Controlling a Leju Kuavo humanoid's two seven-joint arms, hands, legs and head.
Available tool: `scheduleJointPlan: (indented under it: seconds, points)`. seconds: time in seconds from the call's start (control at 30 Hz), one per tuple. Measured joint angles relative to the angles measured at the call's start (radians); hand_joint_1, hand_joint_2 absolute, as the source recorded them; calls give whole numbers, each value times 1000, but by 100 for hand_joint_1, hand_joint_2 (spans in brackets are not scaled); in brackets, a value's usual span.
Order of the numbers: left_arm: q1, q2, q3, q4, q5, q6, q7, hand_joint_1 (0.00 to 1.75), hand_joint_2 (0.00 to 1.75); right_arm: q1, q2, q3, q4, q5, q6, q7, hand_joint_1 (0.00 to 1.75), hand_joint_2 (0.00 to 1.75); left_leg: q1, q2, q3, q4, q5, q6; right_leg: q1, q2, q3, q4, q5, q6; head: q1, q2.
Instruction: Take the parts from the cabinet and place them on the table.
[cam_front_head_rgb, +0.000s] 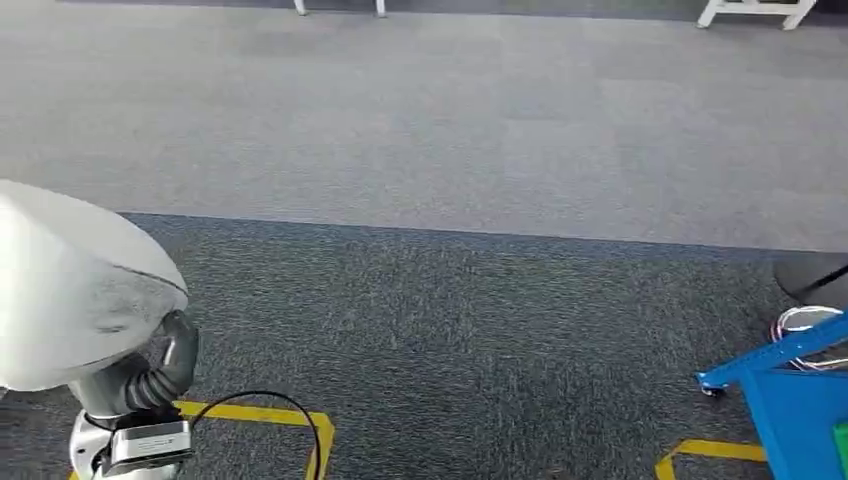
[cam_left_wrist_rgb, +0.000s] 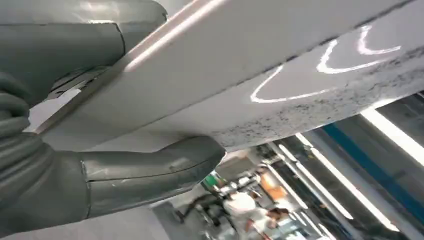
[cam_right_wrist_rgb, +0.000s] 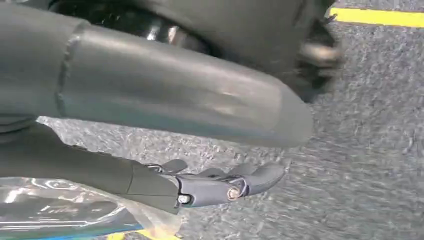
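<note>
1. A white part (cam_left_wrist_rgb: 260, 65) is gripped at its edge by the left robot hand (cam_left_wrist_rgb: 75, 175): the thick thumb (cam_left_wrist_rgb: 150, 170) is pressed against one face and the fingers (cam_left_wrist_rgb: 70, 45) are wrapped over the other.
2. In the head view the same part (cam_front_head_rgb: 70, 290) is seen at the robot's left side, held above the carpet (cam_front_head_rgb: 450, 330), with the grey ribbed wrist just beneath it.
3. The right robot hand (cam_right_wrist_rgb: 125, 95) is seen hanging over dark carpet, its dark fingers (cam_right_wrist_rgb: 220, 187) stretched out close together beneath the thumb.
4. A clear plastic bag (cam_right_wrist_rgb: 55, 210) with a blue strip is shown against the base of those fingers; whether it is being held cannot be told.
5. Yellow tape (cam_front_head_rgb: 260, 413) is laid on the carpet, and a blue cart (cam_front_head_rgb: 800, 410) is seen at the right edge.
6. Blurred people (cam_left_wrist_rgb: 240, 205) are visible past the part.
</note>
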Motion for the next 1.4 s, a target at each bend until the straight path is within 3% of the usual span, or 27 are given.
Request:
scheduleJointPlan:
  seconds: [0.07,0.13,0.17,0.2,0.23,0.33,0.37,0.4,0.43,0.5,0.57,0.6,0.67,0.7,0.73,0.87,0.93,0.97,1.03,1.07,1.13,1.17,1.2,1.23,1.27,1.37,1.4]
  points:
    - [2,0,0,0,0,0,0,175,175,5,0,0,0,1,0,1,0,0,0,-32,2,1,0,0,0,5,-51,61,10,0,0,0]
    - [3,0,0,0,0,0,0,175,175,6,0,0,0,1,0,1,0,0,1,-63,8,1,-2,-1,-1,9,-17,-50,102,-2,0,0]
    - [3,0,0,0,0,0,0,175,175,4,-1,0,0,1,0,1,0,0,3,-77,11,2,-4,-4,-2,24,18,-138,153,-4,0,0]
    - [3,0,1,0,0,2,-1,175,175,4,-1,0,0,-1,0,1,0,0,4,-87,11,2,-6,-9,-7,77,45,-209,173,-4,0,0]
    - [1,0,1,0,0,4,-1,175,175,4,-1,0,1,-4,2,0,0,0,-2,-99,5,12,-8,-15,-11,98,59,-235,163,-6,-1,0]
    - [8,1,1,0,0,5,-1,175,175,0,-1,-1,1,-7,3,1,0,0,9,-132,-3,4,2,-33,-2,69,67,-230,164,-19,-2,0]
    - [10,1,3,0,0,5,-1,175,175,1,2,-1,1,-7,3,0,0,0,8,-134,-5,8,-1,-38,-9,56,71,-239,168,-26,-1,0]
    - [10,1,3,0,0,6,-1,175,175,0,0,-2,1,-8,3,0,0,0,2,-72,-10,24,-14,-43,-9,44,74,-240,169,-30,-4,0]
    - [6,1,3,0,2,6,-1,175,175,1,1,-2,1,-10,3,-1,0,0,1,-28,-31,74,-47,-48,-7,29,76,-240,166,-38,-13,0]
    - [9,1,4,0,13,6,-1,175,175,5,0,-2,1,-16,7,-1,0,0,7,-8,-101,224,-118,-55,-5,-3,78,-240,162,-44,-13,0]
    - [13,1,8,0,22,6,-1,175,175,6,0,-3,1,-17,7,-1,0,0,11,-7,-140,304,-136,-58,-4,-32,79,-240,159,-45,-13,0]
    - [14,1,10,0,25,6,-1,175,175,5,0,-3,1,-17,7,-1,0,0,12,-5,-127,278,-107,-57,-3,-48,81,-240,156,-44,-12,0]
    - [15,2,13,0,27,6,-1,175,175,3,1,-3,1,-15,8,-1,0,0,10,13,-49,124,-20,-49,-2,-74,91,-240,150,-41,-12,0]
    - [14,2,14,0,27,5,-2,175,175,2,1,-3,1,-13,8,-1,0,0,5,49,-7,44,11,-40,-1,-85,97,-240,146,-39,-13,0]
    - [13,2,15,0,27,4,-2,175,175,3,2,-3,1,-11,8,-1,0,0,-10,97,8,17,-8,-35,6,-94,100,-239,141,-32,-11,0]
    - [18,3,23,0,25,1,-3,175,175,-5,2,-3,0,-5,8,-1,0,0,-8,48,4,0,-4,-15,8,-141,114,-245,132,-11,-13,0]
    - [14,1,23,0,23,1,-3,175,175,-4,2,-2,0,-3,8,-2,0,0,1,28,11,-8,2,-6,1,-40,93,-201,99,-2,-8,0]
    - [12,0,24,0,23,0,-3,175,175,-1,2,-2,0,-3,8,-2,0,0,3,17,10,-7,2,-2,-1,-14,57,-130,62,-1,-4,0]
    - [14,0,24,0,22,0,-3,175,175,3,2,-2,0,-3,8,-1,0,0,3,-11,9,-6,0,2,-1,2,-30,31,1,3,-3,0]
    - [16,0,24,0,22,0,-3,175,175,5,2,-2,0,-3,8,-1,0,0,3,-25,9,-6,0,2,-1,4,-51,61,3,4,-3,0]
    - [16,0,24,0,22,-1,-3,175,175,6,2,-3,0,-3,8,-1,0,0,4,-56,12,-4,-1,0,-2,7,-31,-6,73,3,-3,0]
    - [16,0,24,0,22,-1,-3,175,175,5,1,-3,0,-3,8,-1,0,0,6,-72,14,-2,-2,-2,-2,16,8,-99,130,2,-4,0]
    - [16,0,24,0,22,-1,-3,175,175,4,1,-3,0,-3,8,-1,0,0,8,-85,15,1,-5,-7,-6,46,46,-189,174,1,-3,0]
    - [15,0,24,0,22,0,-3,175,175,4,1,-2,1,-3,8,0,0,0,4,-95,11,5,-8,-14,-10,100,59,-218,157,1,-3,0]
    - [14,0,24,0,22,-1,-3,175,175,4,1,-2,2,-3,8,-2,0,0,5,-109,4,14,-9,-18,-13,99,78,-234,156,-2,-6,0]
    - [17,1,25,0,20,-2,-3,175,175,2,1,-3,2,1,10,-1,0,0,12,-142,-3,6,2,-38,-6,66,77,-233,160,-18,-5,0]
    - [18,1,26,0,19,-2,-3,175,175,1,3,-3,2,2,10,-1,0,0,10,-113,-5,14,-6,-41,-12,50,81,-239,163,-24,-5,0]
